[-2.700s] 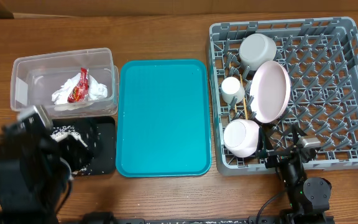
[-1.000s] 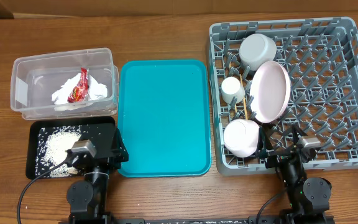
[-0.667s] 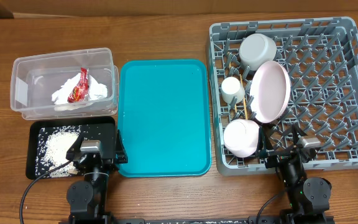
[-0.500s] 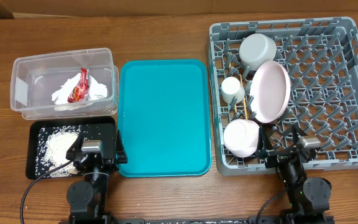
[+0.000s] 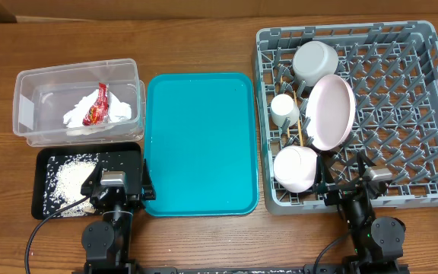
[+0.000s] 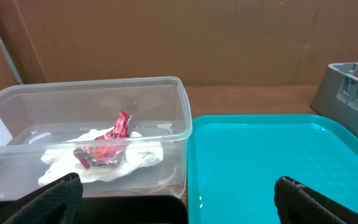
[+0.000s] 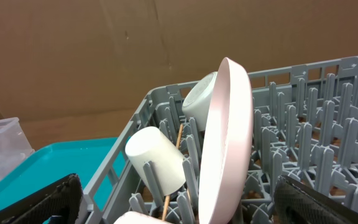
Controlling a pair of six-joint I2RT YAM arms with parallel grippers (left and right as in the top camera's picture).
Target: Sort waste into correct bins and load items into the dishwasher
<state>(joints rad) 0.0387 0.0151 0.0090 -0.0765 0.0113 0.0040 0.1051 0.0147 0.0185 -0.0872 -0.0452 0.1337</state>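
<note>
1. Left side of table: clear tub (image 5: 21, 114) holds a crumpled napkin (image 5: 120, 112) with a red wrapper (image 5: 96, 106) on top.
2. Black tray (image 5: 40, 205) sits just in front of the tub, with rice scraps (image 5: 67, 179) scattered mostly in its left half.
3. Teal tray (image 5: 200, 144) lies between the two bins and the dish rack (image 5: 424, 114).
4. Left part of the rack holds:
   - pink plate (image 5: 329, 113) standing on edge
   - grey-white bowl (image 5: 315, 62) behind the plate
   - cup (image 5: 284, 109) left of the plate
   - whitish bowl (image 5: 295, 167) at the front
   - chopsticks (image 5: 299, 133) among the pegs by the cup
5. Left gripper (image 6: 179, 190) has its fingers spread wide and grips nothing. It sits low at the near edge, by the black tray.
6. Right gripper (image 7: 179, 186) is also spread wide and grips nothing. It sits at the rack's near wall, facing the plate.
</note>
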